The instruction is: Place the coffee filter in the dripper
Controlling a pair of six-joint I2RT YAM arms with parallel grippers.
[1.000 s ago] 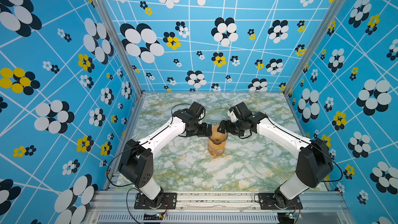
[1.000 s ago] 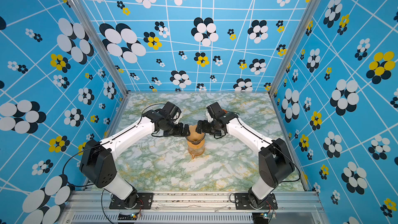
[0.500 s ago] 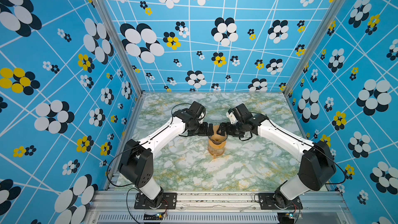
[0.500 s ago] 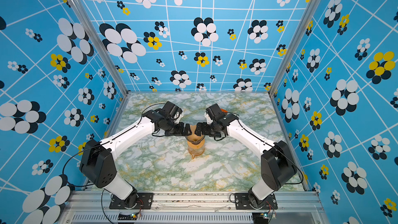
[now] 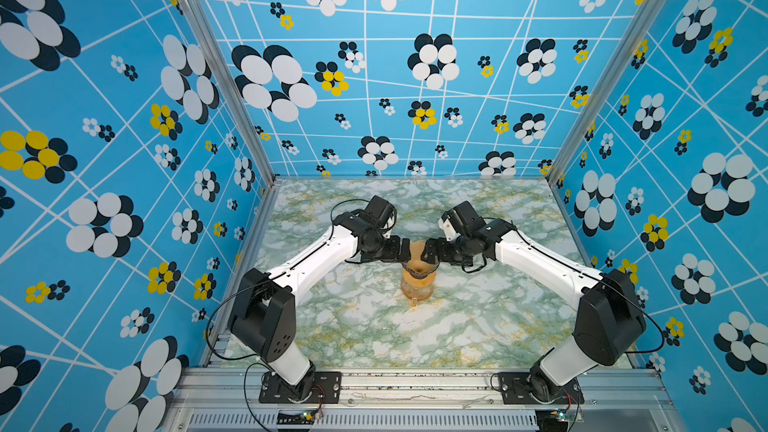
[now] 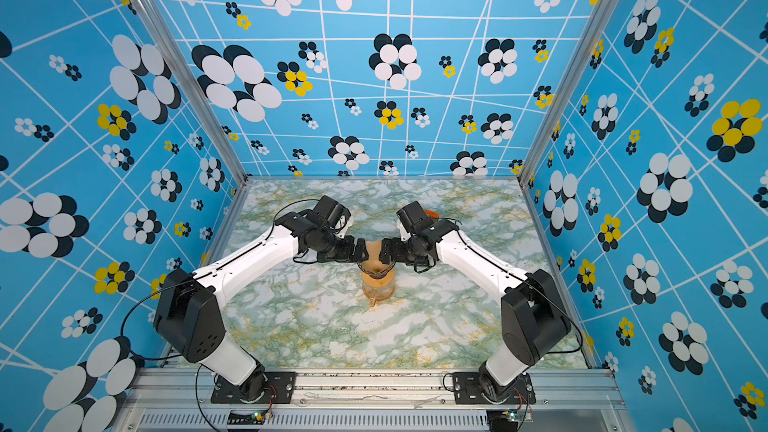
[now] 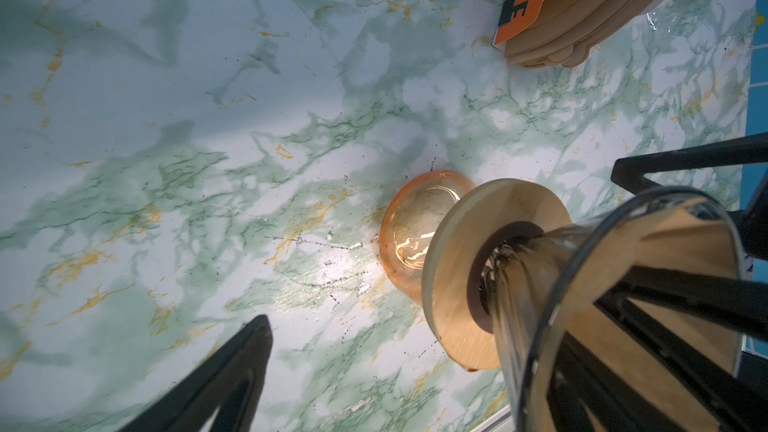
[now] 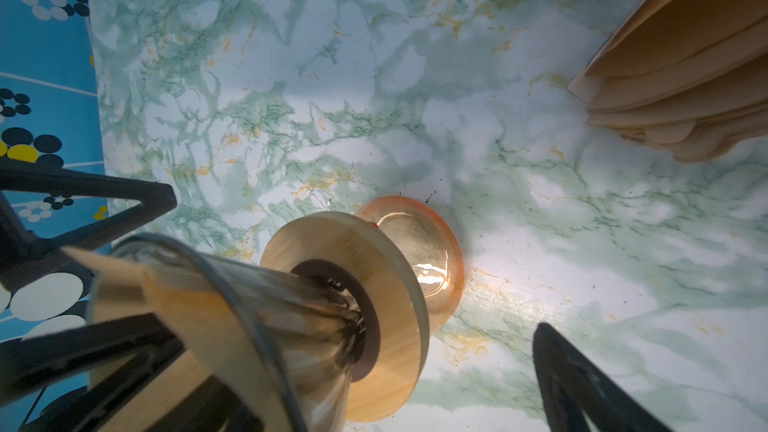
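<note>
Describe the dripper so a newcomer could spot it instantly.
On the green-marble table, an amber glass carafe stands near the centre. The dripper sits atop it on a round wooden ring. It is the only clear ribbed glass cone, with a tan coffee filter standing in its mouth.
</note>
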